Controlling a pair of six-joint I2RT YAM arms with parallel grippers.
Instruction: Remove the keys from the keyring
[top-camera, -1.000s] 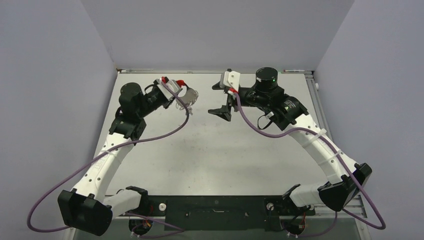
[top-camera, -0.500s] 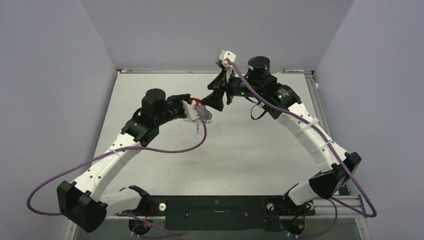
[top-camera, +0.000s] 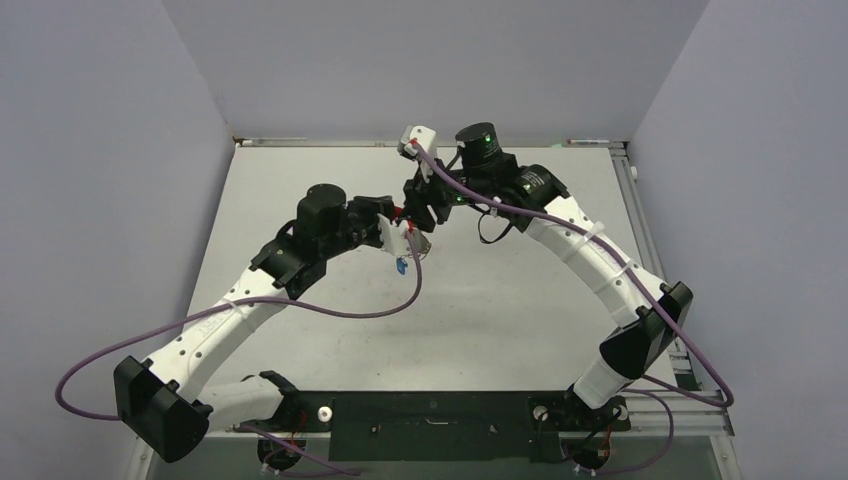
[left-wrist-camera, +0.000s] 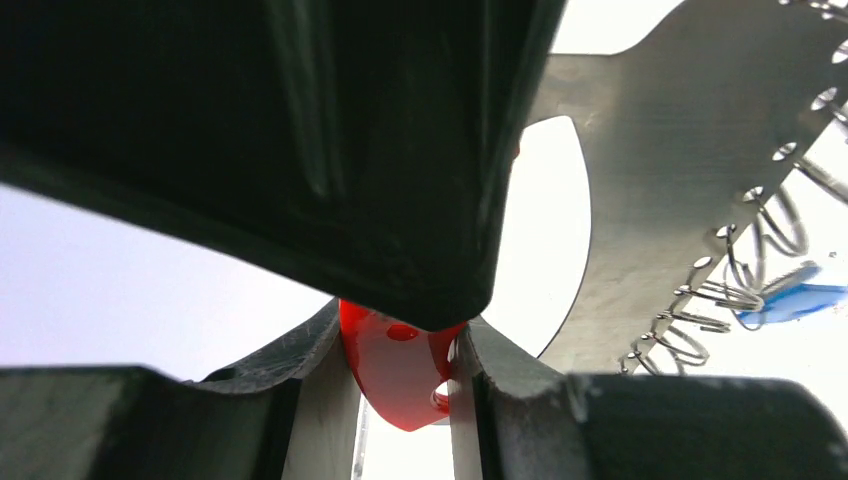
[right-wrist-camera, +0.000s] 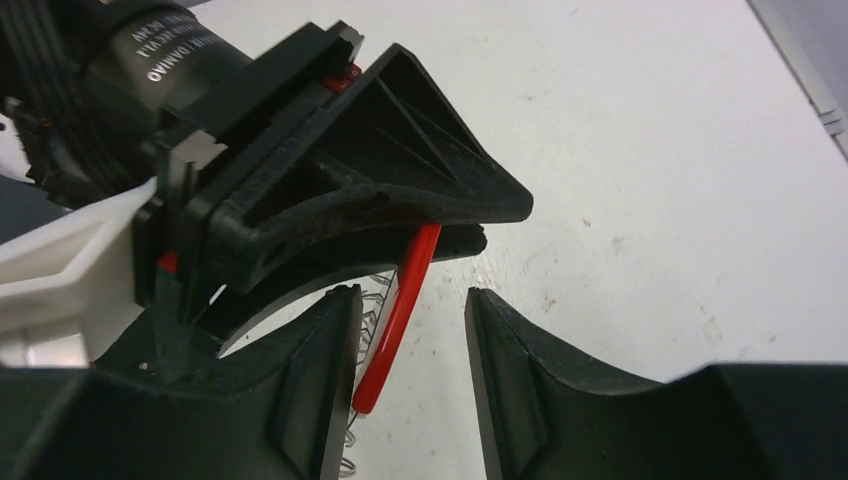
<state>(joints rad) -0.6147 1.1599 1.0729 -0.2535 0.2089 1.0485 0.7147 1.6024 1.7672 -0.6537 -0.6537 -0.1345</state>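
While my left gripper (left-wrist-camera: 402, 340) clamps the keyring (right-wrist-camera: 405, 275), right gripper (right-wrist-camera: 410, 320) straddles it, half-wide; blue-headed key (left-wrist-camera: 800, 300) below keyring, not yet off.

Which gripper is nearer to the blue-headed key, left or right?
Left. The left gripper holds the keyring, with the blue-headed key hanging close beside it. The right gripper is beyond, open around the keyring's red band.

Red keyring (right-wrist-camera: 398, 318) aloft, blue-headed key (top-camera: 399, 266) beneath it
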